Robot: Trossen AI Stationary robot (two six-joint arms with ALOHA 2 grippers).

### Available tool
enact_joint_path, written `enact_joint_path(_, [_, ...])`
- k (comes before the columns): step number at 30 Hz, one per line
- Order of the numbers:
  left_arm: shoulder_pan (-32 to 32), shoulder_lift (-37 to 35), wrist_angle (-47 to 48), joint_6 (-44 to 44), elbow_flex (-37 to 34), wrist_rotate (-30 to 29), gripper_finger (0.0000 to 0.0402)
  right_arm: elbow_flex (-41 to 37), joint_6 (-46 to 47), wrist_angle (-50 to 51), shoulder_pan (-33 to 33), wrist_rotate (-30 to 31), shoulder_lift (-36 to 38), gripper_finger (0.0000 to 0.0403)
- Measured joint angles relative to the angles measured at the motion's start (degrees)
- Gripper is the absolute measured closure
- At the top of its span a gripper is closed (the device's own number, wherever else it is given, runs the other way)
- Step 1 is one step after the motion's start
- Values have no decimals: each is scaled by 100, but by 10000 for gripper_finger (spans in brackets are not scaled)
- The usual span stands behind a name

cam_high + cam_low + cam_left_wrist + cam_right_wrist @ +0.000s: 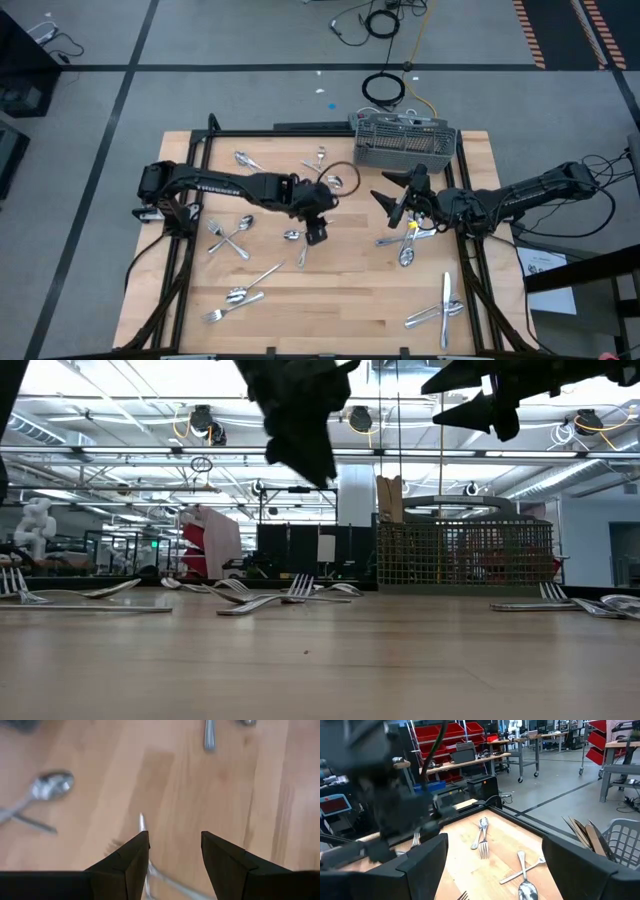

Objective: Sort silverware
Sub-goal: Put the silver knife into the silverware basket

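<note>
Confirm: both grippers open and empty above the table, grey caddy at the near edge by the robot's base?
Not quite. The grey caddy stands at the table's far edge, as the high view shows. The rest holds: left gripper and right gripper are open, empty, above the table.

Robotics lab or workshop, red parts bins [462, 735], metal workbenches [527, 750], grey floor with cables [385, 88]
</note>
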State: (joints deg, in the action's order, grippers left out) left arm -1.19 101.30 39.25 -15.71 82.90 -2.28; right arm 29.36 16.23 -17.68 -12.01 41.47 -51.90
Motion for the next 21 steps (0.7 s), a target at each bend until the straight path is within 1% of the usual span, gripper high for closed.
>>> enact_joint_path(5, [-161, 2, -113, -217, -667, -2, 214, 0, 265, 193, -11, -7, 0, 90])
enact_joint_path(11, [-162, 0, -300, -326, -1235, 15, 214, 0, 579, 500, -11, -9, 0, 90])
enact_joint_path(16, [-158, 0, -427, -334, -1360, 46, 214, 1, 570, 501, -11, -133, 0, 90])
enact_joint_path(18, [-158, 0, -831, -333, -1362, 63, 214, 0, 568, 519, -11, -131, 0, 90])
enact_joint_path(21, [-158, 0, -1783, -72, -1362, 214, 214, 0, 566, 534, -11, -125, 0, 90])
